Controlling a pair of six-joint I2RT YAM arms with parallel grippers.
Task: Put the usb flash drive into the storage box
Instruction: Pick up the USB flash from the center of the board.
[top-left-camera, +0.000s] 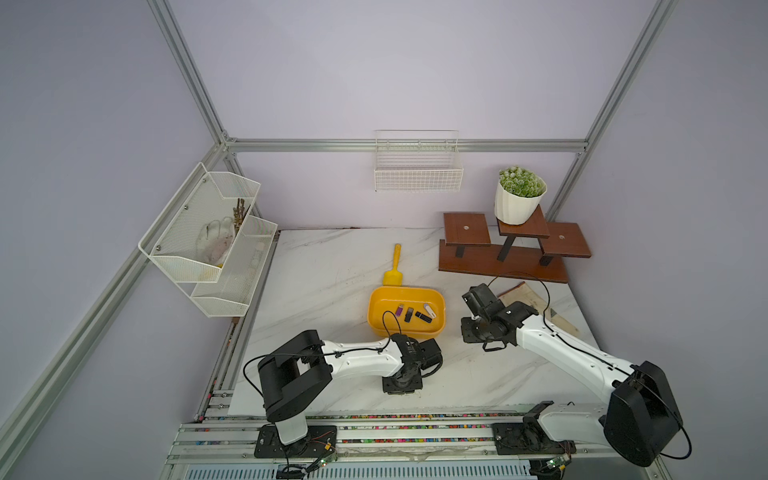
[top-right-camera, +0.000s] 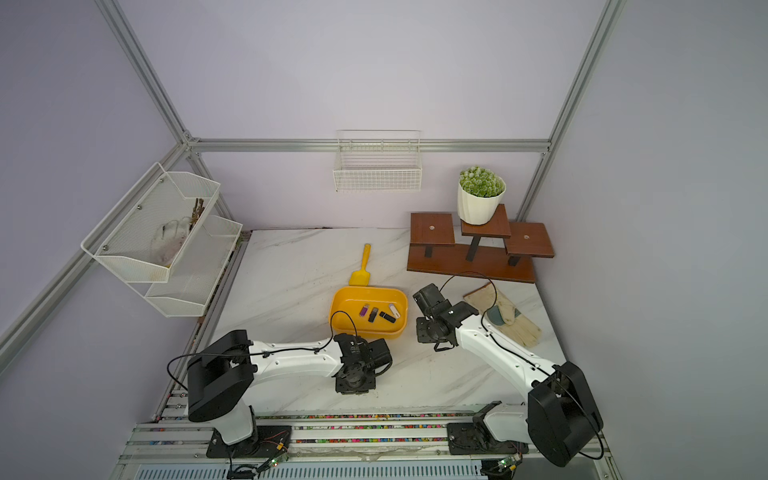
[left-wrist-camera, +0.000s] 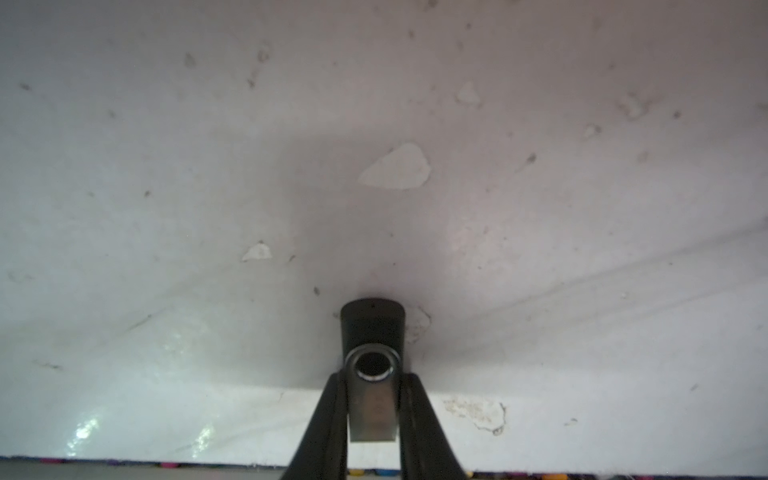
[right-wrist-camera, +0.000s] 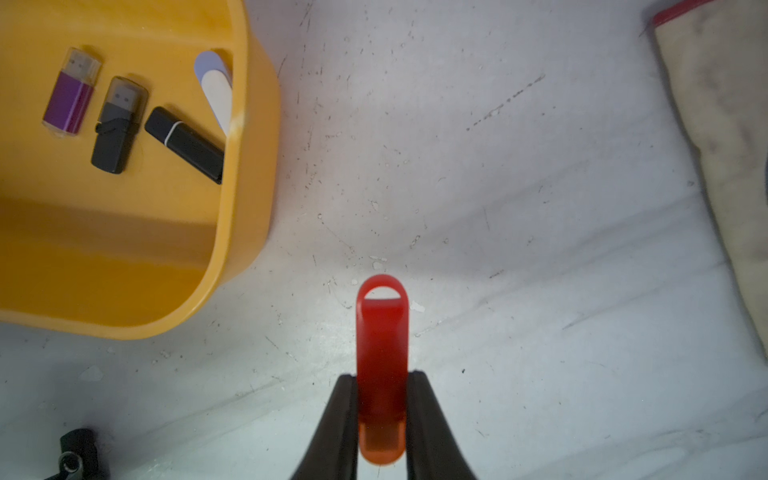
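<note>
Left claw (left-wrist-camera: 372, 380) clenching black swivel flash drive (left-wrist-camera: 372, 328) low over tabletop (left-wrist-camera: 166, 208), short of storage box (top-left-camera: 415, 330). My right claw (right-wrist-camera: 381, 378) pinching red flash drive (right-wrist-camera: 382, 332) beside it. Am judging both light, rigid, slick; gripping long edges.

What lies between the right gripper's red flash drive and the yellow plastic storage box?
Only bare, scuffed white marble tabletop, from red flash drive to yellow plastic storage box; the right wrist view shows it.

The left pincer (left-wrist-camera: 374, 380) points down, jaws closed on a black swivel flash drive (left-wrist-camera: 372, 328) that juts past its tips. The right pincer (right-wrist-camera: 382, 376), also downturned, clamps a red flash drive (right-wrist-camera: 382, 332) between its jaws.
</note>
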